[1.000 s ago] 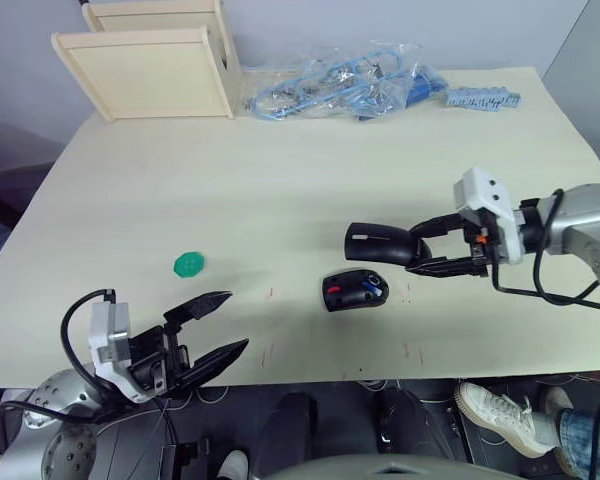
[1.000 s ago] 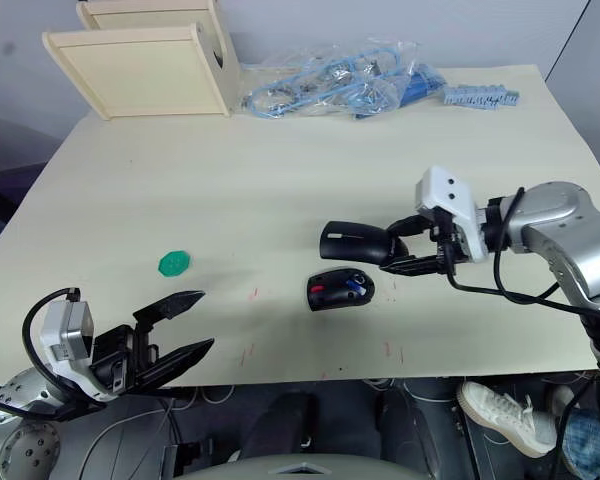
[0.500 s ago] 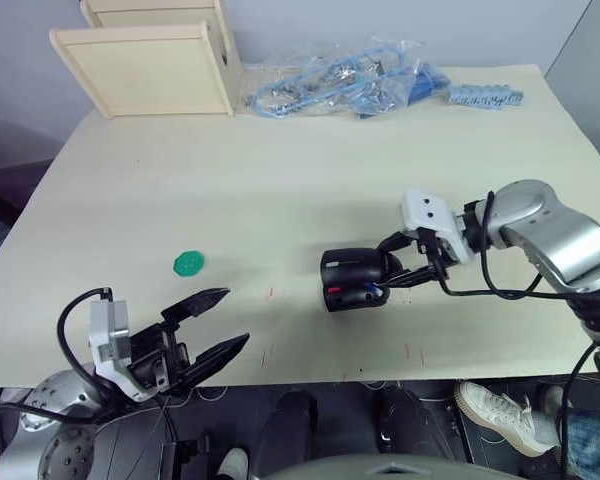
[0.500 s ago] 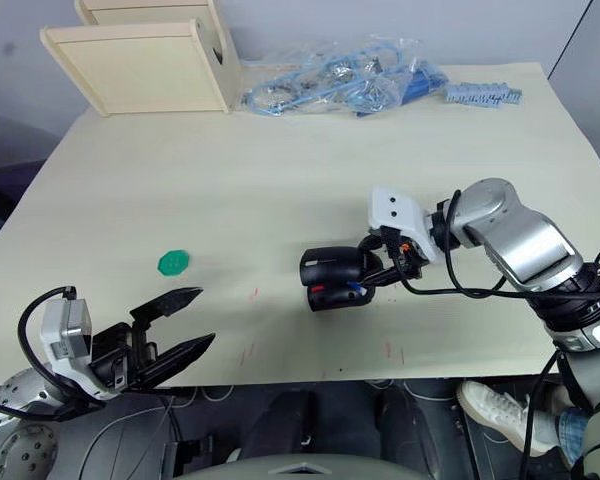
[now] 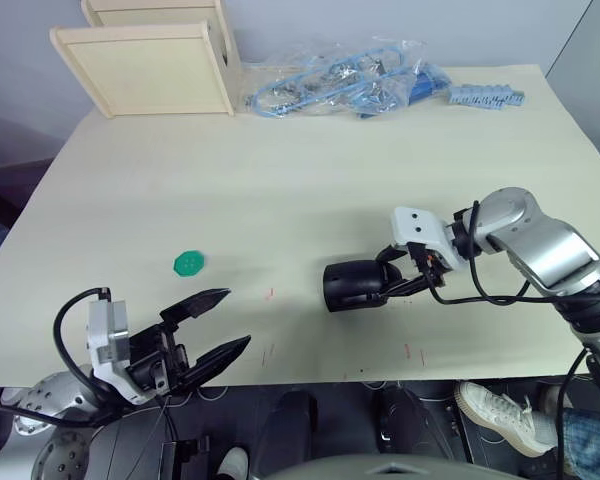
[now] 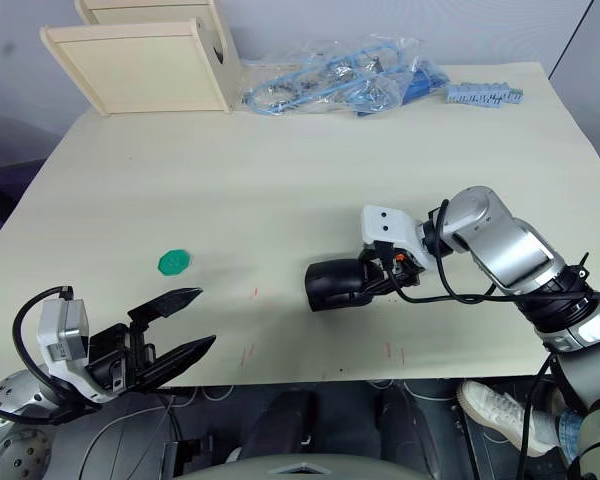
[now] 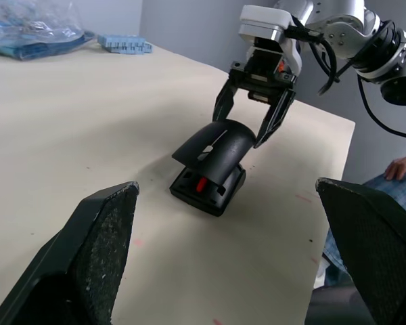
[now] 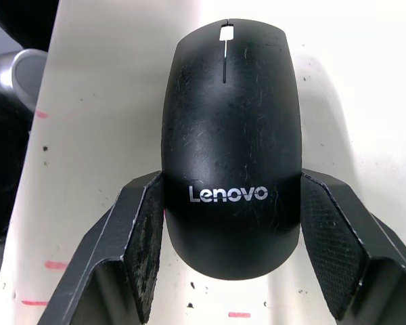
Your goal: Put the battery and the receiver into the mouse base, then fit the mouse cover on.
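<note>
Hovering off the table's (image 5: pixel 130 240) near edge, the left gripper (image 5: pixel 212 328) has its fingers spread wide with nothing in them. To the right of the green disc (image 5: pixel 188 263), the mouse base (image 7: pixel 208 193) lies flat. The right gripper (image 7: pixel 255 122) grips the mouse cover (image 5: pixel 353 283) and holds it tilted on top of the base.

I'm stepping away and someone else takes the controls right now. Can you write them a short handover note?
Right end effector: shut on the cover, holding it by its sides over the base.
Left end effector: open, holding nothing, at the near table edge.
Cover: front end raised off the base, red wheel showing under it, so not seated yet.
Battery and receiver: hidden under the cover; can't confirm they are in.
Left to do: press the cover flat until it sits flush, then release.
Green disc on the table is not part of the job.
</note>
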